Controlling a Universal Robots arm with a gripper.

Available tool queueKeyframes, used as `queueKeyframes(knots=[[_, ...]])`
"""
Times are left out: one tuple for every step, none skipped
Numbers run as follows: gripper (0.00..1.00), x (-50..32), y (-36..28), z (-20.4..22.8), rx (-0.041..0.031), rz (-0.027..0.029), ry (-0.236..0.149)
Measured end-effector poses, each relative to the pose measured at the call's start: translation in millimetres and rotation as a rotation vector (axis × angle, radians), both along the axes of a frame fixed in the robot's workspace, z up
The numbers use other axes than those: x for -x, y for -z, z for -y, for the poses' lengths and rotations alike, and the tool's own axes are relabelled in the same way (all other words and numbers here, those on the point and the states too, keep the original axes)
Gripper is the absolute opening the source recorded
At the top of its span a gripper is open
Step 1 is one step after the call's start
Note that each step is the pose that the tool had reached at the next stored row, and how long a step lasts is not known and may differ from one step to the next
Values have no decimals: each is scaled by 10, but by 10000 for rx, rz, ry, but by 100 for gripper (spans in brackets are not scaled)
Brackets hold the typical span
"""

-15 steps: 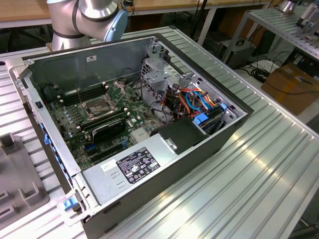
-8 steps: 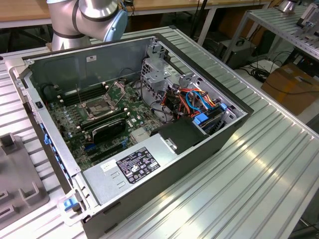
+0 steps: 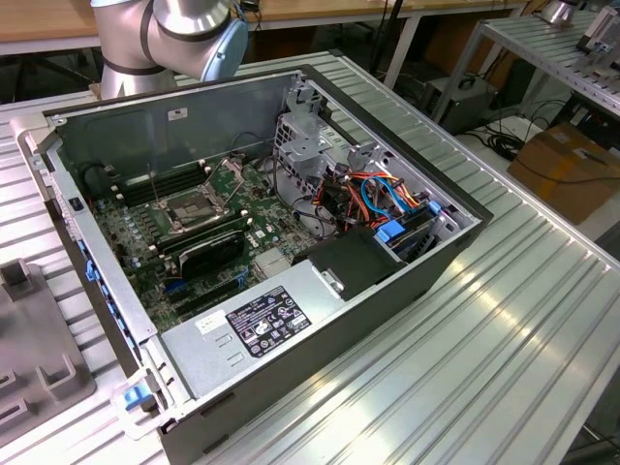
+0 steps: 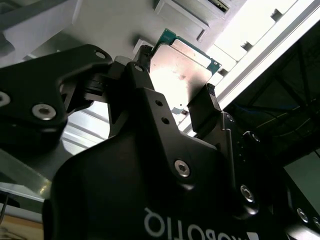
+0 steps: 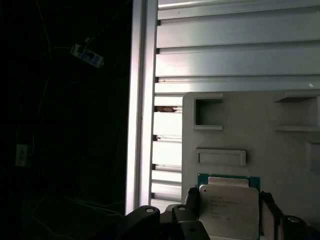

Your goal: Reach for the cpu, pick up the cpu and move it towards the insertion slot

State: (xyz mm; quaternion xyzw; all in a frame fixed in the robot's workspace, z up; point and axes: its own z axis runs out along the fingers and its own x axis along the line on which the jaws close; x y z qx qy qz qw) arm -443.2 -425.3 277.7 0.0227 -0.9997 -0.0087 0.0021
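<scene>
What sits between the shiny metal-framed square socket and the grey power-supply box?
A black ribbed rectangular block, seen in the exterior view.

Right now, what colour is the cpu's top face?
The cpu has a pale silvery-beige face with a green rim; clearest in the first wrist view.
</scene>
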Motion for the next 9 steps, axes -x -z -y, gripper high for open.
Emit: queueKeyframes(knots=[[55, 0, -8, 0, 0, 0, 0], [55, 0, -18, 0, 0, 0, 0], [55, 0, -25, 0, -1, 0, 0], [55, 0, -38, 0, -1, 0, 0], [55, 0, -56, 0, 0, 0, 0], [55, 0, -65, 0, 0, 0, 0], [55, 0, -71, 0, 0, 0, 0], [55, 0, -92, 0, 0, 0, 0], [55, 0, -109, 0, 0, -1, 0]])
